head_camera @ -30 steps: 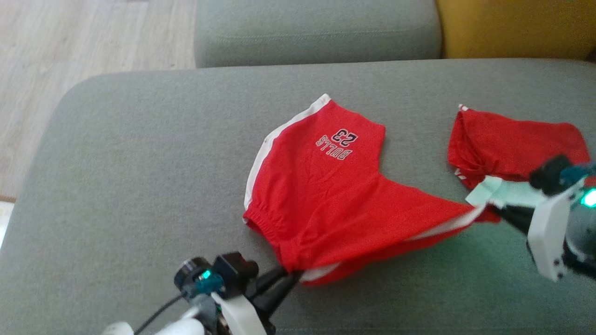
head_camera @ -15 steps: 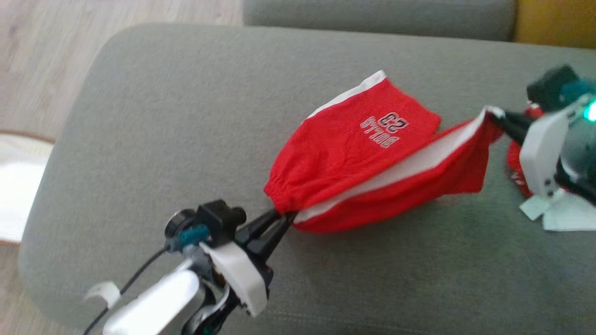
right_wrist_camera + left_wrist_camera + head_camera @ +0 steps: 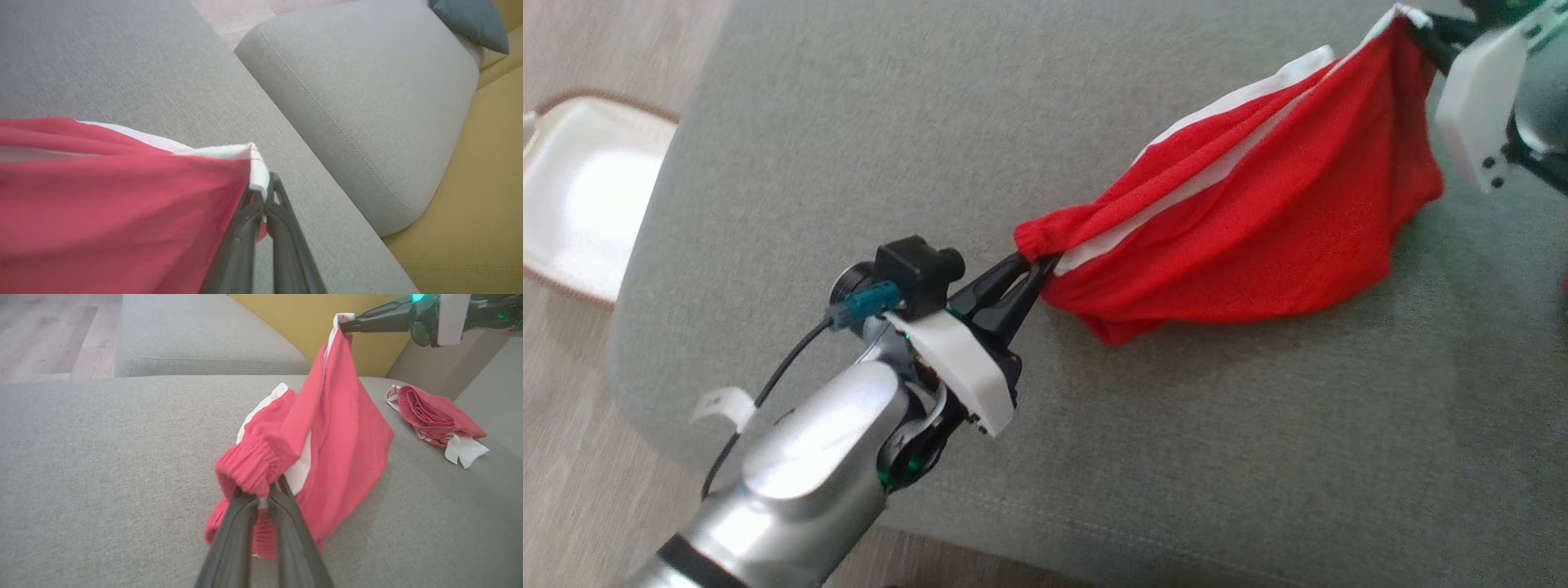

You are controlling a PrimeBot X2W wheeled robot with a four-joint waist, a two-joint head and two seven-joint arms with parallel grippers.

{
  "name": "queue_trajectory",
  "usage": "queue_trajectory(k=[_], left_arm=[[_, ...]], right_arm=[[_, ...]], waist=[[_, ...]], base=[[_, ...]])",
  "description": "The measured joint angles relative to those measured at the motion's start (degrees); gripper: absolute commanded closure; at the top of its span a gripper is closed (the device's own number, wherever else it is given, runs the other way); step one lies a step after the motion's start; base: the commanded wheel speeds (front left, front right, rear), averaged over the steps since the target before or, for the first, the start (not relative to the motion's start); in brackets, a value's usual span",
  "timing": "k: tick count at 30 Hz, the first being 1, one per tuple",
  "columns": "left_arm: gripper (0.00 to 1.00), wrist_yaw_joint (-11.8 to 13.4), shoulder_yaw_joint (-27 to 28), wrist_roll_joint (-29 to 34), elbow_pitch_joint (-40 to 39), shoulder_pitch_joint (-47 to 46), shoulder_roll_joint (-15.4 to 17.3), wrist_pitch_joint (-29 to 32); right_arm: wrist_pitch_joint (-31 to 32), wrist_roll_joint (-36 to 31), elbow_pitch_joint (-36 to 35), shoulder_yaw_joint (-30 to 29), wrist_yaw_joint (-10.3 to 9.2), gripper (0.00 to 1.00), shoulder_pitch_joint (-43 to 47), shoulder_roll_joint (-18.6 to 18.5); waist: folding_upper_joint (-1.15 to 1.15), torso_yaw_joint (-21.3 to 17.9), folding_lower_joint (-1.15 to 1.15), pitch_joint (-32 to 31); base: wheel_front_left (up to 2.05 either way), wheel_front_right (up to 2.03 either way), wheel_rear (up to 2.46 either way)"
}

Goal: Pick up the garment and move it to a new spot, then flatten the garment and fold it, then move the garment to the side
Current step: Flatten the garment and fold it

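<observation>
A grey sofa (image 3: 849,122) stands on a pale wood floor (image 3: 572,49). The red shorts (image 3: 1258,220) hang stretched over its seat between the grippers. The left gripper (image 3: 1036,265) is clamped on the waistband and the right gripper (image 3: 1419,28) on a white-edged corner.

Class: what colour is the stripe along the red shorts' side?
The shorts' stripe is white; head view shows it best.

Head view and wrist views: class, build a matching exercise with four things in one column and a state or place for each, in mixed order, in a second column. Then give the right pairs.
Column one
1. left gripper
2. right gripper
3. second red garment
4. grey cushion

Column two
a. lies folded on the cushion, ungripped
b. shut on the red shorts at the gathered waistband
c. beneath both garments
d. shut on the shorts' white-trimmed corner

Pairs: 1-b, 2-d, 3-a, 4-c
</observation>
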Motion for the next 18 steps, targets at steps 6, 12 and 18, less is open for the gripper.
queue_trajectory(k=[6,12,18], left_arm=[[1.00,-1.34,-0.04,0.00,6.09,-3.35,-3.02,-1.52],[1.00,-2.26,-0.36,0.00,10.46,-5.86,-5.24,-2.92],[1.00,-2.69,-0.34,0.03,13.52,-8.25,-6.47,-3.48]], right_arm=[[-1.36,-0.10,6.21,7.09,0.00,1.00,-5.16,1.52],[-3.56,1.24,11.20,11.00,0.00,1.00,-8.29,2.54],[-6.84,1.74,15.39,12.72,0.00,0.00,-10.90,3.61]], waist=[[0.00,2.30,0.00,3.61],[0.00,3.27,0.00,5.98],[0.00,3.37,0.00,7.74]], base=[[0.00,0.00,0.00],[0.00,0.00,0.00],[0.00,0.00,0.00]])
